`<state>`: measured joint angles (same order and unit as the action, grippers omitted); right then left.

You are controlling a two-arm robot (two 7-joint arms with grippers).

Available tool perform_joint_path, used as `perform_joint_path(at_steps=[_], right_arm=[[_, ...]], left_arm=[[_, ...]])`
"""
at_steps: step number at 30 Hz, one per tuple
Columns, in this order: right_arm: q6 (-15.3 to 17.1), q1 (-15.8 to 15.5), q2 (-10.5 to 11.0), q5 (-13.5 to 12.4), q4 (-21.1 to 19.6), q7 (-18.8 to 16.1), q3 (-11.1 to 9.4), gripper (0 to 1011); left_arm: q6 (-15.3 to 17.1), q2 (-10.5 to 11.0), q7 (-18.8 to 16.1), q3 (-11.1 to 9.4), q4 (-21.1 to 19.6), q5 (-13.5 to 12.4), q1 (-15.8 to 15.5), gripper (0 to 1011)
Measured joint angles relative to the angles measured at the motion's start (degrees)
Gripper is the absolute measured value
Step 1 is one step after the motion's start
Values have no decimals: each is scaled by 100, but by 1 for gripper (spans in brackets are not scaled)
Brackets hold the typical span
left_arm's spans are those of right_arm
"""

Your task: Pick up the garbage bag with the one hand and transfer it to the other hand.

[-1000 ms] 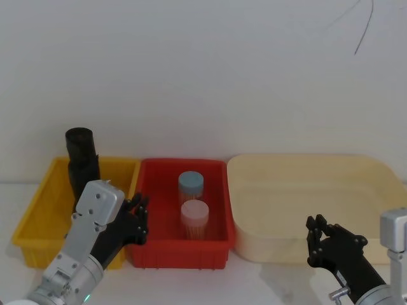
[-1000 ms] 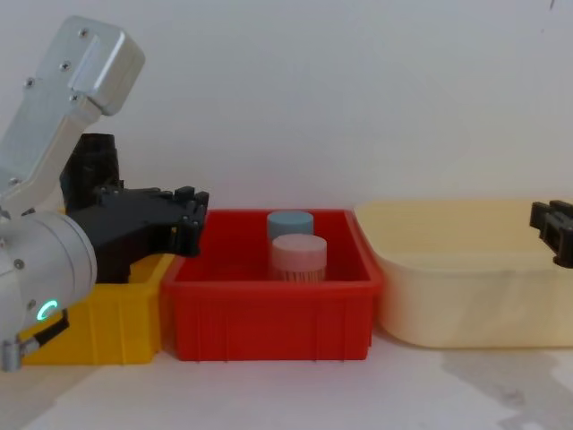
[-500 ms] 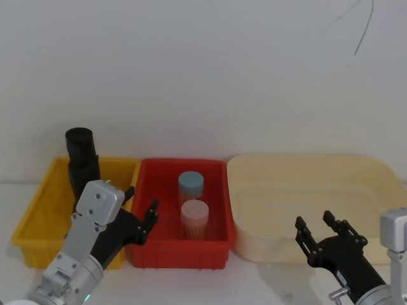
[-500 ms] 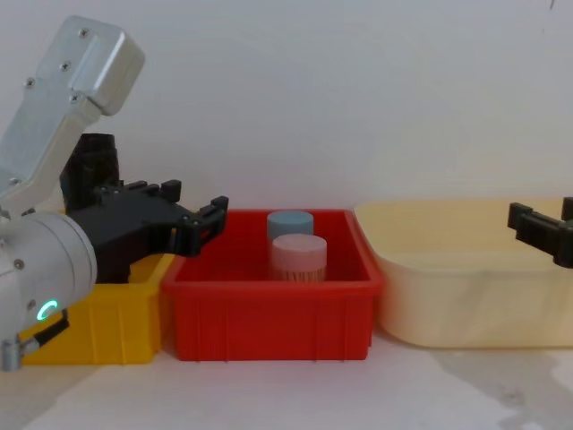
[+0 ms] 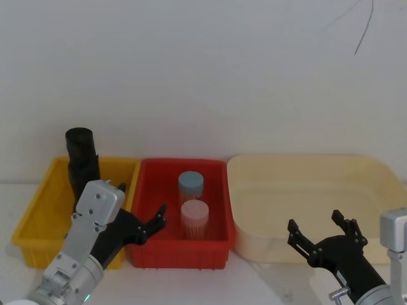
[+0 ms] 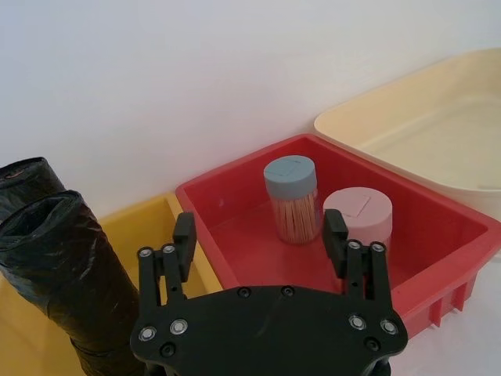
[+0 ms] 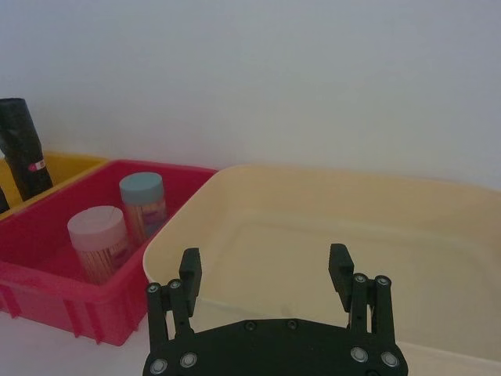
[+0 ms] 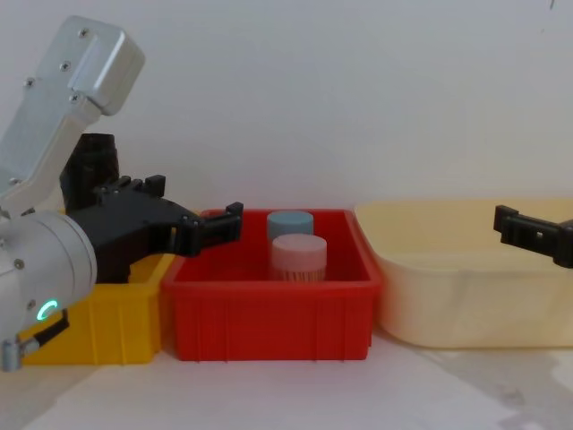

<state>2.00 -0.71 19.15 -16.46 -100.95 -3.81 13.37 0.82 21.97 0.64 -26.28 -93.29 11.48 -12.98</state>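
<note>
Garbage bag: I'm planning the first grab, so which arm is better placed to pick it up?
Left. The open left gripper hovers at the yellow bin where the garbage bag stands; the right gripper, also open, is far off before the cream tub.

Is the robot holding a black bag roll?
No, the garbage bag stands in the yellow bin, and the left gripper has open, empty jaws.

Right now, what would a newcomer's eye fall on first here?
Three bins in a row: a yellow bin on the left, a red bin with two lidded jars in the middle, a cream tub on the right. The garbage bag stands upright in the yellow bin. The left gripper hangs open beside it and the right gripper open before the tub.
</note>
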Motion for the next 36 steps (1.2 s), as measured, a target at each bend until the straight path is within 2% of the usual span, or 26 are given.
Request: perform_joint_path(at_steps=[2,15,23,27,31,32,34,36], right_arm=[[0,0,0,0,0,0,0,1004],[-4,6,-4,10,0,-33,-14,1004],[153,141,27,-36,-142,-229,-94,1004],[327,245,35,-113,-263,-322,-136,1004],[576,379,39,-219,-417,-429,-161,1004],[576,379,39,-219,-417,-429,-161,1004],[696,439,41,-258,-471,-473,-157,1004],[831,501,41,-290,-516,-513,-133,1004]], left_arm=[[0,0,0,0,0,0,0,1000],[33,-43,26,63,-23,-38,7,1001],[319,-54,131,223,-328,-106,-31,1002],[578,-32,202,375,-618,-91,-30,1002],[916,5,244,613,-1039,-10,77,1001],[916,5,244,613,-1039,-10,77,1002],[1113,27,246,791,-1301,44,196,1002],[1219,36,246,884,-1415,77,262,1002]])
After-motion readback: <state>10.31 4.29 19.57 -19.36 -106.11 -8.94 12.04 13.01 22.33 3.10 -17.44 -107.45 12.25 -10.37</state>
